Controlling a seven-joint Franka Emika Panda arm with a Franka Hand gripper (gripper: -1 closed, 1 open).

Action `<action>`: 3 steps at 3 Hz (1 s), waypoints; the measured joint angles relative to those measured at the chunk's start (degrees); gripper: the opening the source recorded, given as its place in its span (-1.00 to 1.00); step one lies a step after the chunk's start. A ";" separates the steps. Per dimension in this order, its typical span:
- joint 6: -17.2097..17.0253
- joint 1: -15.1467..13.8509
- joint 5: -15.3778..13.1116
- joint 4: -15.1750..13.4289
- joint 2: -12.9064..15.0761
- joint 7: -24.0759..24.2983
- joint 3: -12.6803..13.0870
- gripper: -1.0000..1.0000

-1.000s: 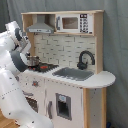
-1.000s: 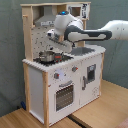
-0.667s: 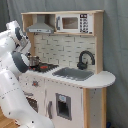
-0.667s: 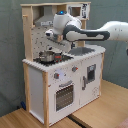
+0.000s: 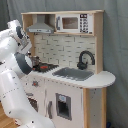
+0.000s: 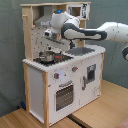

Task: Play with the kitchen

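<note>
Since 1 second ago the arm has barely shifted, and the claw [image 6: 50, 44] still hangs over the stovetop [image 6: 56, 58] at the kitchen [image 6: 62, 75] counter's hood-side end, above a small pot [image 6: 46, 56]. It is released, not clenched. The kitchen stands on a wooden surface [image 6: 95, 112].

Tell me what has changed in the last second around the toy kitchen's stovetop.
Very little changed. The white robot arm shifted only slightly above the black-and-red stovetop; its pincer stays above the small metal pot. Nothing was visibly grasped or released. The tall white and light-wood toy kitchen, grey sink and black faucet stayed put.
</note>
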 joint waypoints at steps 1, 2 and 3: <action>-2.27 -3.29 0.00 1.77 -0.40 -0.12 3.71 1.00; -3.58 -7.07 0.06 1.77 -2.94 -0.58 7.24 1.00; -3.57 -9.24 0.40 1.88 -3.10 -0.95 10.87 1.00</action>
